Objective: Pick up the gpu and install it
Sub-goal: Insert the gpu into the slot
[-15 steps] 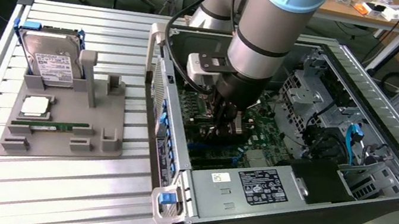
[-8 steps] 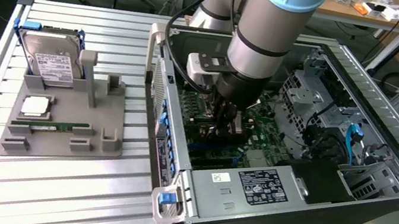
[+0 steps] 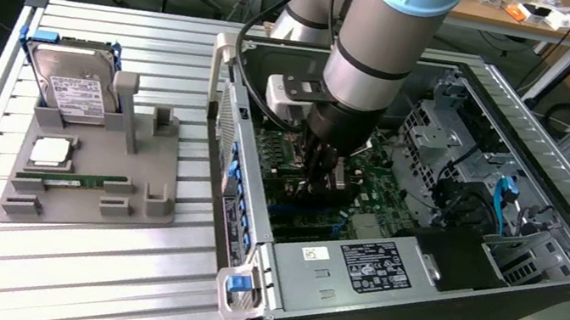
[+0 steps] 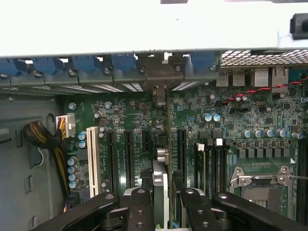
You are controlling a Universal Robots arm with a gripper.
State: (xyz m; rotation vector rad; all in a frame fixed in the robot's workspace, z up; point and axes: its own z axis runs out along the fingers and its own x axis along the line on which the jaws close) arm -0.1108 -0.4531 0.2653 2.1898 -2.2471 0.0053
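My gripper (image 3: 321,185) reaches down inside the open computer case (image 3: 561,152), over the green motherboard (image 3: 371,195). Its black fingers (image 4: 139,207) are shut on the gpu (image 4: 161,175), which I see edge-on between them. The card stands upright on its long edge, in line with the black expansion slots (image 4: 127,154). Its metal bracket end (image 4: 159,79) reaches the rear wall of the case by the blue slot clips (image 4: 86,65). In the exterior view the gpu (image 3: 337,175) shows as a silvery piece beside the fingers. Whether its lower edge sits in a slot is hidden.
On the slatted table at the exterior view's left, a grey fixture (image 3: 147,198) holds a hard drive (image 3: 73,88) and a green RAM stick (image 3: 87,178). Inside the case are the power supply (image 3: 360,266), a CPU socket (image 4: 262,180), a white slot (image 4: 91,159) and a cable bundle (image 4: 43,139).
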